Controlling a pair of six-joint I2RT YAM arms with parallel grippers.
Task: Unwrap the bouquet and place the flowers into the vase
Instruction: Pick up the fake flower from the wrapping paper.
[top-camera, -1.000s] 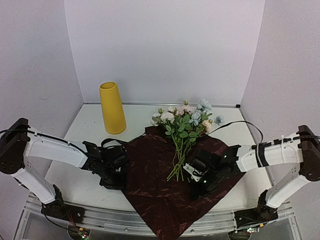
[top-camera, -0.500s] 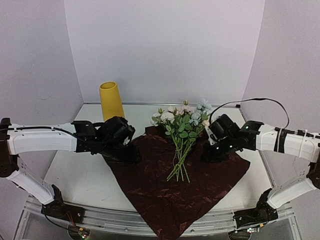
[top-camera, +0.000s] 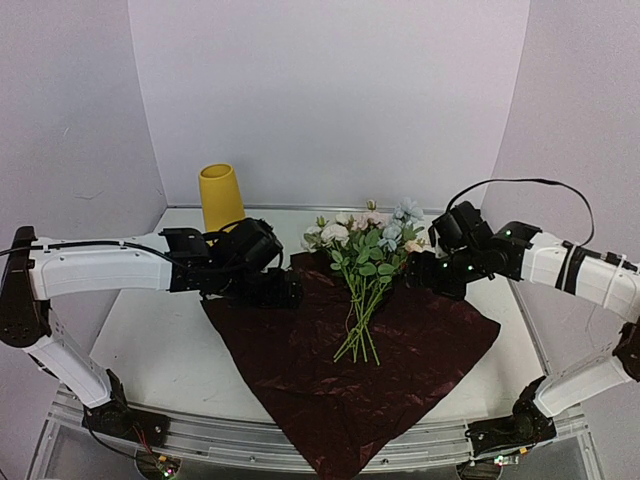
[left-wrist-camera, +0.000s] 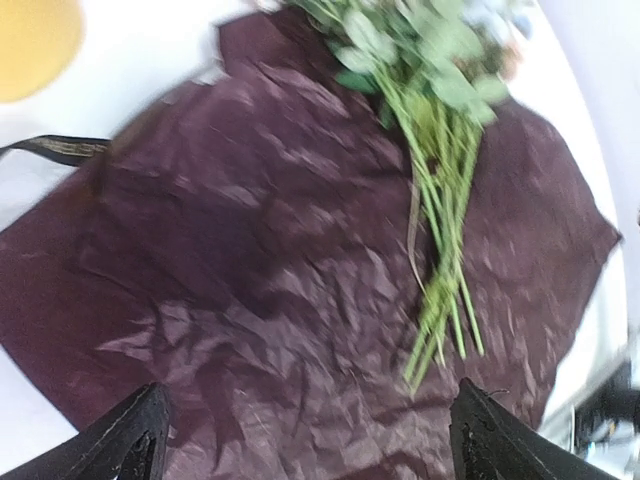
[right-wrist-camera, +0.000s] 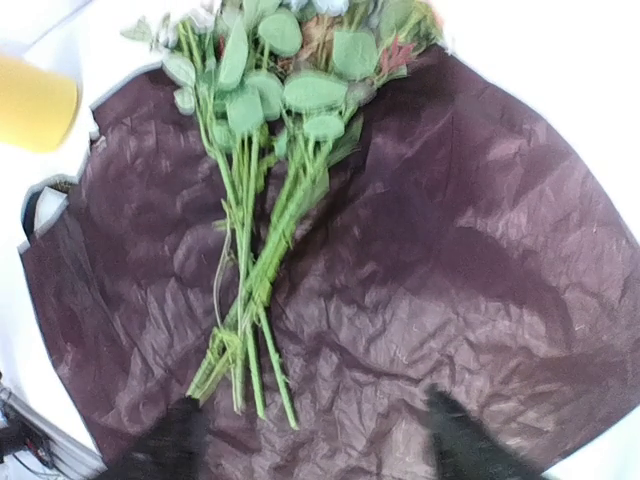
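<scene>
Wrapping paper (top-camera: 340, 380): dark red, on desk (top-camera: 150, 340), lower centre; spread the same as a second ago.
Flowers (top-camera: 365, 270): centre, lying on paper, unmoved.
Vase (top-camera: 220, 195): upper left, upright.
Left end effector (left-wrist-camera: 308, 442): jaws wide, empty; moved up-frame.
Right end effector (right-wrist-camera: 315, 440): jaws wide, empty; moved up-frame.

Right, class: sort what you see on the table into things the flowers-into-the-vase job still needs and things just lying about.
Belongs to the job:
- flowers, lying loose on the opened paper
- yellow vase, upright at the back

Just lying about:
- dark red wrapping paper, spread flat
- black ribbon, at the paper's edge
</scene>
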